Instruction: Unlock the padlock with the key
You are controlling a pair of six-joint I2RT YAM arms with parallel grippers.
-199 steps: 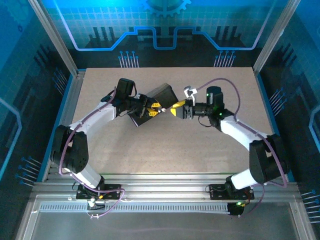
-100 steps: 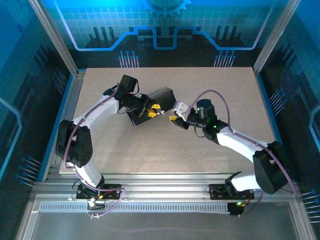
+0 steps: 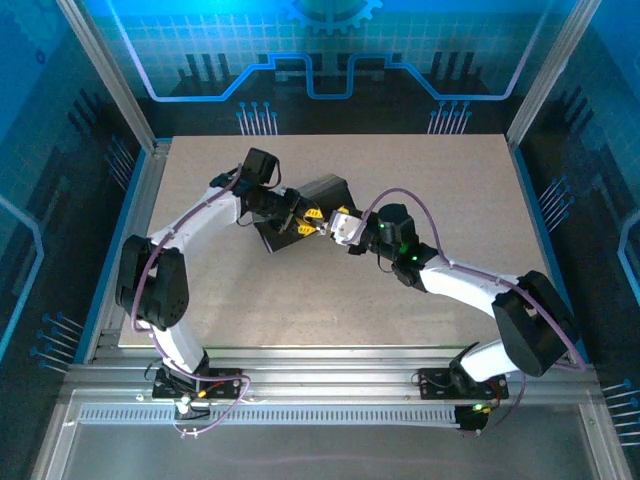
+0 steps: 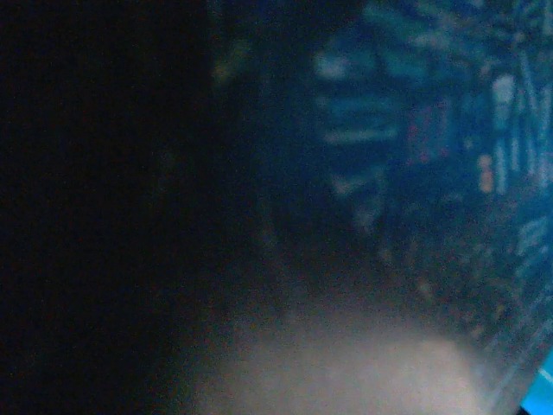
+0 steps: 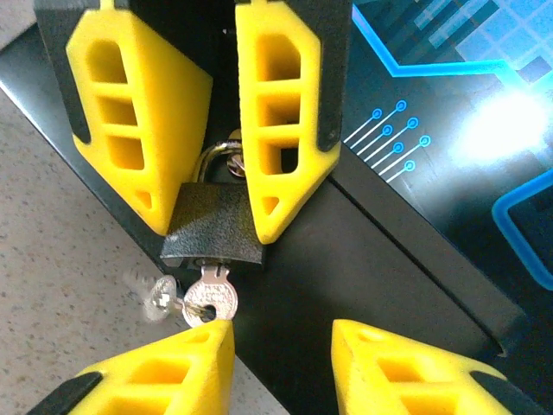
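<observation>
Yellow fingertips met near the table's (image 3: 420, 300) middle in the top view, beside a black case (image 3: 325, 188). The left gripper (image 3: 308, 217) reached in from the left and the right gripper (image 3: 338, 228) faced it closely, probably so that one could steady the lock while the other worked.

Left wrist view: dark and too blurred to read.

Right wrist view: the left gripper was clamped on the padlock (image 5: 212, 235), shackle up between its jaws and keyhole presented toward the other arm. The key (image 5: 210, 296) sat in that keyhole, a spare (image 5: 155, 298) dangling blurred beside it. The right gripper's fingers (image 5: 164, 380) stood apart, one tip just under the key's head, nothing pinched yet; turning it seemed next.
</observation>
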